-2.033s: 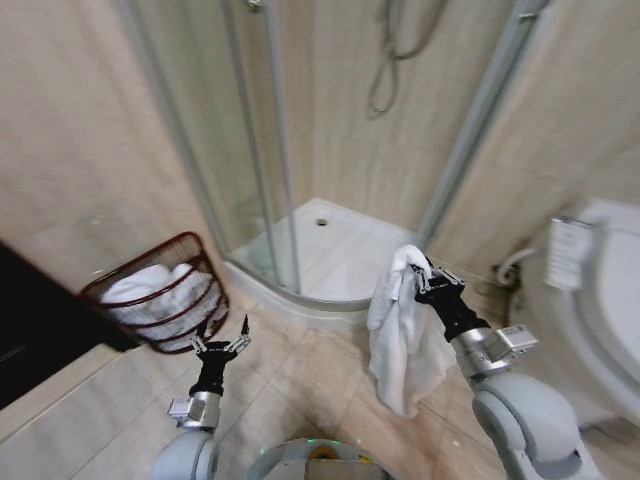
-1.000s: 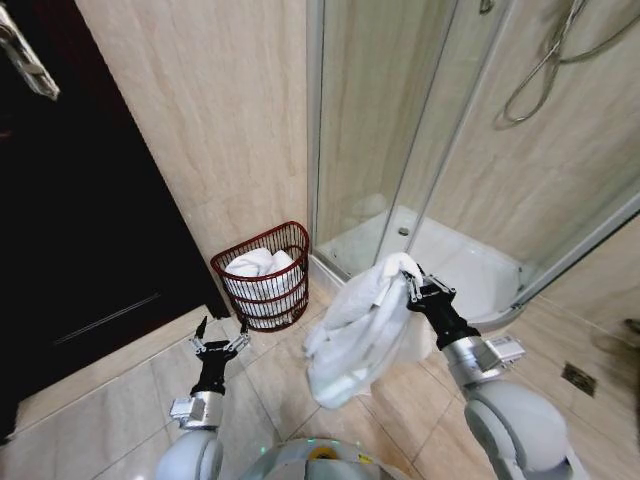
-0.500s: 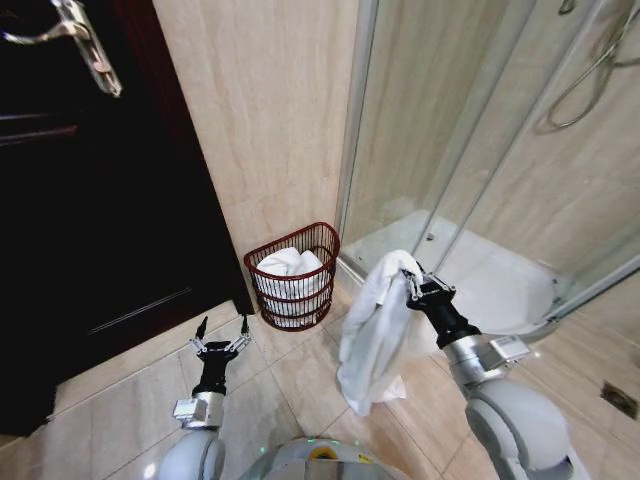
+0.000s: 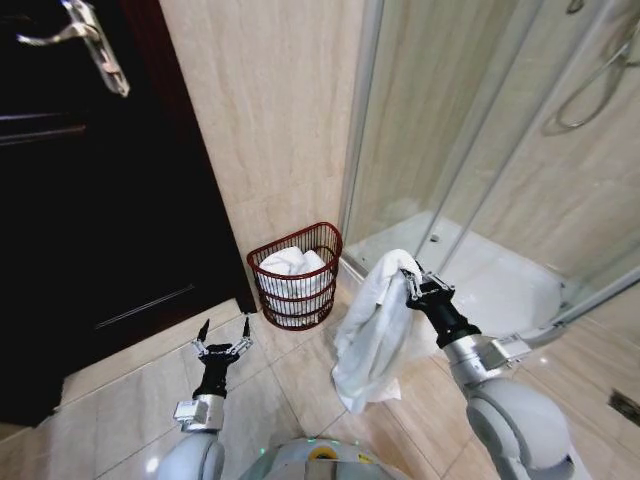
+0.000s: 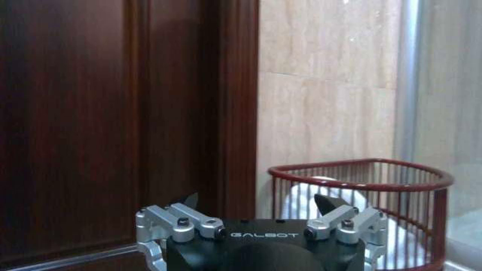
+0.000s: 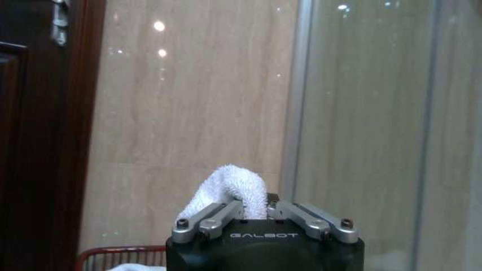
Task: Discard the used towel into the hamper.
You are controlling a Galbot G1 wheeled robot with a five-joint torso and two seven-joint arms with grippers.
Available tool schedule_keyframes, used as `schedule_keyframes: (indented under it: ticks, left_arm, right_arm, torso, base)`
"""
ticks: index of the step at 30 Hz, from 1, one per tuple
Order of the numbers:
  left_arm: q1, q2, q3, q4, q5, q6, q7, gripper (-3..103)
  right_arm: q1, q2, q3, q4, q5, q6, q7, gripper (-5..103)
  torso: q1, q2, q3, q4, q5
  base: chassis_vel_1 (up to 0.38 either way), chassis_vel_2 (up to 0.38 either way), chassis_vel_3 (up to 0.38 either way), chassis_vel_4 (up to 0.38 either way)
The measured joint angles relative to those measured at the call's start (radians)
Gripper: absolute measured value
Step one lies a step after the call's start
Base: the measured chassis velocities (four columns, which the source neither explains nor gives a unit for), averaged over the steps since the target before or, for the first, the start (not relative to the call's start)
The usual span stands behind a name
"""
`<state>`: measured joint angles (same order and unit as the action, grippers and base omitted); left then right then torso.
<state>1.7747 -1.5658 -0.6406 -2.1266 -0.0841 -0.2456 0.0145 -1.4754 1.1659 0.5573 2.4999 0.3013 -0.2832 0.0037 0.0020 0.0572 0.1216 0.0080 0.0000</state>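
White towel pinched in right pincer; left pincer spread, empty. Carry towel fully over hamper rim, far left, before release.

Hamper between door and shower
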Motion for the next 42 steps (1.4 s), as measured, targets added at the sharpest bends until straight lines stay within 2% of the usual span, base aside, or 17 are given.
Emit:
schedule_keyframes:
  ticks: [9, 16, 19, 42]
  left_arm:
    - [-0.002, -0.008, 0.003, 0.006, 0.004, -0.005, 0.000, 100]
    - [-0.026, -0.034, -0.009, 0.008, 0.023, -0.017, -0.036, 100]
    - [-0.031, -0.042, -0.012, -0.014, 0.014, 0.005, -0.047, 100]
    - [-0.001, -0.043, -0.024, -0.110, 0.073, 0.053, -0.078, 100]
  right_arm:
    - [-0.005, 0.001, 0.007, 0.000, 0.000, 0.005, 0.000, 6]
    - [-0.004, 0.002, 0.019, 0.000, 0.006, 0.014, 0.000, 6]
    - [-0.002, 0.003, 0.028, 0.000, 0.011, 0.020, 0.000, 6]
    - [0.036, 0.012, 0.050, 0.000, 0.072, 0.029, 0.009, 6]
  torso:
    - [0.000, 0.000, 0.000, 0.0001, 0.0002]
    - [0.001, 0.004, 0.002, 0.0004, -0.0001]
    - [0.004, 0.018, 0.014, 0.0002, 0.0001]
    - [0.021, 0.114, 0.092, 0.0003, 0.0000]
  base:
    - [0.083, 0.083, 0.082, 0.086]
    - [0.086, 0.080, 0.081, 0.096]
    - [0.000, 0.000, 0.000, 0.000]
    - [0.000, 0.000, 0.000, 0.000]
